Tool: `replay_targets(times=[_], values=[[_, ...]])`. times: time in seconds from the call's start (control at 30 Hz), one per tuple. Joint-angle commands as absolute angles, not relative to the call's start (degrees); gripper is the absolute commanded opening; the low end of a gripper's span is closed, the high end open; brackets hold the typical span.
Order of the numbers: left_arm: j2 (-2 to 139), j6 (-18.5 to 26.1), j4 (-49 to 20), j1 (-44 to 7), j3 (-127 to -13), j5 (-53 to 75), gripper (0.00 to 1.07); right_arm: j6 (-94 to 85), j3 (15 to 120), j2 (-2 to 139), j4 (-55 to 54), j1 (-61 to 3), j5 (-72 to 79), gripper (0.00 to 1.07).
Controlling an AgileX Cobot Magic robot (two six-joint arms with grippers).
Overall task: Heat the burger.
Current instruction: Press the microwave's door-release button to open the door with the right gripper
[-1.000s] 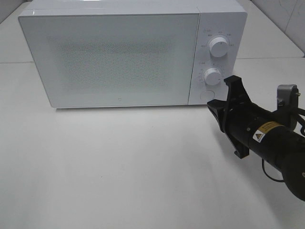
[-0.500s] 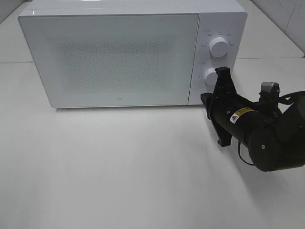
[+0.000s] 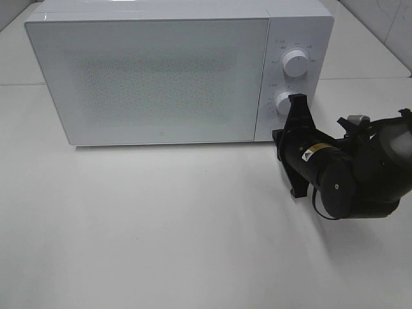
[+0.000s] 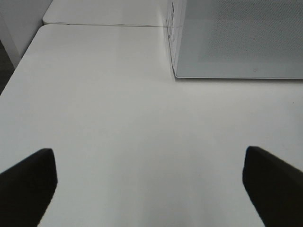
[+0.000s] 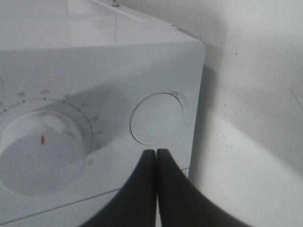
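The burger is out of view. A white microwave (image 3: 161,77) stands at the back of the table with its door closed. My right gripper (image 5: 156,152) is shut, its tips pointing at the round button (image 5: 156,118) in the panel's bottom corner, just short of it; I cannot tell whether they touch. The right arm (image 3: 322,170) reaches in from the right and hides that button in the high view. My left gripper (image 4: 151,184) is open over bare table off the microwave's left end, with nothing between its fingers.
Two dials sit on the control panel, the upper dial (image 3: 295,64) and the lower dial (image 3: 286,103), the latter beside the round button. The white table (image 3: 161,225) stretches in front of the microwave. A tiled wall (image 3: 386,19) rises at the back right.
The right arm has swung left toward the microwave's control panel, bringing its shut gripper up to the lower corner of the panel. The microwave has not moved.
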State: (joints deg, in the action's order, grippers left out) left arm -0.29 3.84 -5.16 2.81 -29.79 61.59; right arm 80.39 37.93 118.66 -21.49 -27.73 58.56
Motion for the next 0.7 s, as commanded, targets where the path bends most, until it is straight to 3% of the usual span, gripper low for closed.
replay_targets(times=[0.03, 0.7], values=[[-0.8, 3.6, -5.3, 3.0, -29.7, 61.5, 1.01, 76.8, 40.2, 118.9, -22.9, -26.6, 56.3, 0.0], [-0.8, 3.6, -5.3, 3.0, -29.7, 61.5, 1.01, 75.5, 44.2, 118.9, -19.7, -23.0, 49.3, 0.0]])
